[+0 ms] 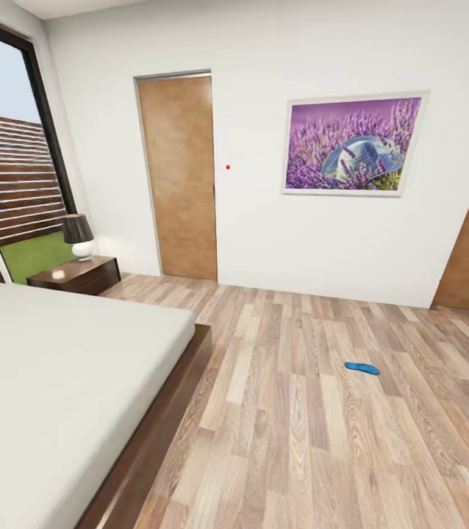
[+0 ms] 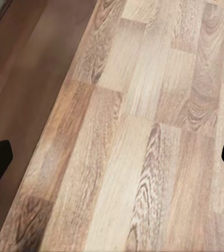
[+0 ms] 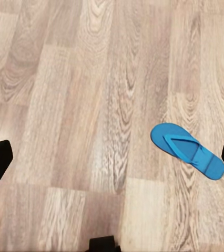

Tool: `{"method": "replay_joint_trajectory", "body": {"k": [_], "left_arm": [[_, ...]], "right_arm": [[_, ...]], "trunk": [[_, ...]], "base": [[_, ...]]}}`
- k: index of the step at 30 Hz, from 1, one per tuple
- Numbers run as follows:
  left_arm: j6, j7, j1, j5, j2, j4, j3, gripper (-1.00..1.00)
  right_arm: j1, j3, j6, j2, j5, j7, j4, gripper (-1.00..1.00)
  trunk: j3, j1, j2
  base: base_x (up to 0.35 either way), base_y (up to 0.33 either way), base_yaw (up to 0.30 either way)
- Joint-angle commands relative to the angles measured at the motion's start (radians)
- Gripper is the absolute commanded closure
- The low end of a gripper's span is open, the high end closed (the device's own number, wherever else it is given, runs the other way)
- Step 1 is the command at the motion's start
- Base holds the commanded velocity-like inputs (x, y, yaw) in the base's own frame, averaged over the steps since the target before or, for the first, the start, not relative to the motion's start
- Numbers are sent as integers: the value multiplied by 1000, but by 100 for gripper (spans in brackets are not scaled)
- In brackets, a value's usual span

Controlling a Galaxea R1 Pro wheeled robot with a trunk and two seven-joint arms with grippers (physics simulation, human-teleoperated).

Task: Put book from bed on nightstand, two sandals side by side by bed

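Window (image 1: 14, 139) stood at far left, nightstand (image 1: 76, 275) below it carrying lamp (image 1: 79, 235). Bed (image 1: 51, 382) with pale mattress filled lower left; book not seen on its visible part. Brown door (image 1: 179, 176) at centre, lavender picture (image 1: 352, 145) on wall to right. One blue sandal (image 1: 362, 367) lay on plank floor (image 1: 286, 433), well apart from bed. Left gripper (image 2: 112, 163) hung over floor beside bed frame, fingers spread, empty. Right gripper (image 3: 112, 163) was spread too, same sandal (image 3: 188, 150) flat on floor beneath, strap up.

One bright blue flip-flop sandal (image 1: 362, 367) on the wood-plank floor (image 1: 301, 441) — one dark-framed bed (image 1: 58, 382), one dark-brown nightstand (image 1: 76, 275) bearing one lamp (image 1: 79, 235), two brown doors (image 1: 179, 176), one framed lavender picture (image 1: 353, 144), one window (image 1: 10, 147).
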Motion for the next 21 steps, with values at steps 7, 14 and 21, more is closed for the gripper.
{"method": "replay_joint_trajectory", "body": {"k": [7,14,21], "left_arm": [[-1,0,0,3,-1,-1,0,-100],[-2,0,0,3,-1,-1,0,-100],[-2,0,0,3,-1,-1,0,-100]], "right_arm": [[-1,-1,-3,0,0,1,0,-100],[-1,0,-3,0,-1,3,0,-100],[-1,0,-4,0,-1,3,1,-100]], "trunk": [[1,0,0],[7,0,0],[14,0,0]], "base": [[22,2,-30],[2,0,-193],[0,0,-234]]}}
